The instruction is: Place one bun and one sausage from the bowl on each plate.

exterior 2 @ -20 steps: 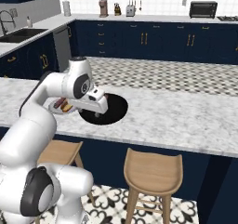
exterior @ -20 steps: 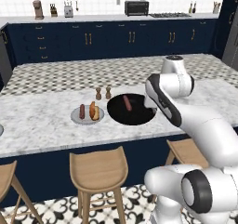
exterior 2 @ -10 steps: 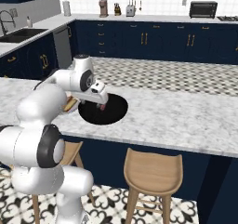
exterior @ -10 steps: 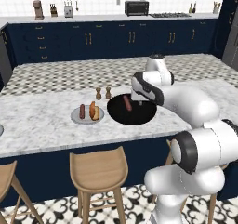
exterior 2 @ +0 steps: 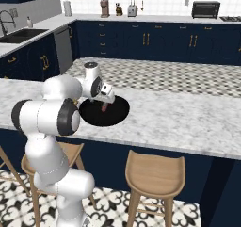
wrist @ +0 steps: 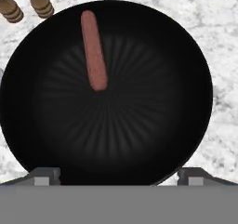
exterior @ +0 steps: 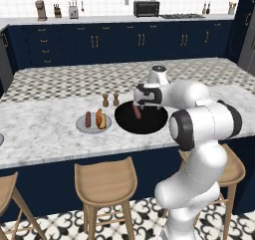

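The wide black bowl (exterior: 149,127) (exterior 2: 94,117) (wrist: 139,102) lies on the marble island and holds one sausage (exterior: 136,112) (exterior 2: 104,107) (wrist: 94,50). My gripper (exterior: 143,104) (exterior 2: 108,99) (wrist: 120,176) hovers open just above the bowl, looking straight down, with nothing between its fingertips (wrist: 44,175). Left of the bowl, a grey plate (exterior: 82,128) carries a sausage (exterior: 88,119) and a bun (exterior: 101,119). A grey sliver at the counter's far left edge (exterior: 1,139) looks like another plate.
Two small wooden shakers (exterior: 110,100) (wrist: 23,4) stand just behind the gap between bowl and plate. Wooden stools (exterior: 105,181) (exterior 2: 153,172) line the island's near side. Open marble stretches right of the bowl.
The arm has swung left and folded in, bringing the hand from the bowl's right side to above its middle. The jaws stay open; sausage, bowl and plate are unmoved.
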